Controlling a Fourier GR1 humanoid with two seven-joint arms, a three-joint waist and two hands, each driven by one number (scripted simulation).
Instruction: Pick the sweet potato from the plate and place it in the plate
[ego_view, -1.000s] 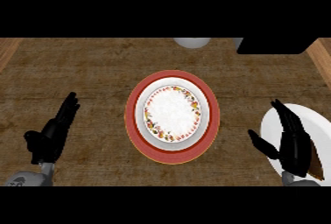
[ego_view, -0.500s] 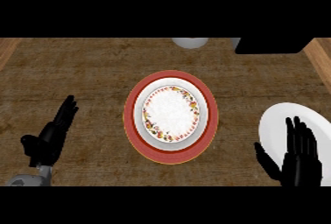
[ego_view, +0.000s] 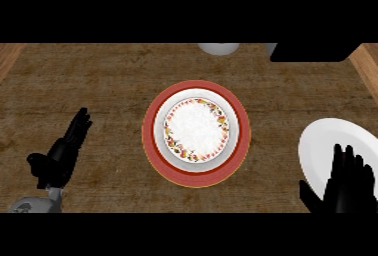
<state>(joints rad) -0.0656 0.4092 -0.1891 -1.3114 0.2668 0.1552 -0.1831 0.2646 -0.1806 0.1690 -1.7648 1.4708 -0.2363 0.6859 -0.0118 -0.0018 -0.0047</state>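
Right hand (ego_view: 347, 185) lowered, fingers straight, over white plate (ego_view: 325, 145)

Plain white plate (ego_view: 325, 145) at right edge

The white plate (ego_view: 332, 145) is cut by the right edge and partly covered by the right hand (ego_view: 347, 187), itself cut at the lower edge; a pale round object (ego_view: 218, 48) and a black object (ego_view: 314, 51) are cropped at the top; no sweet potato can be made out.
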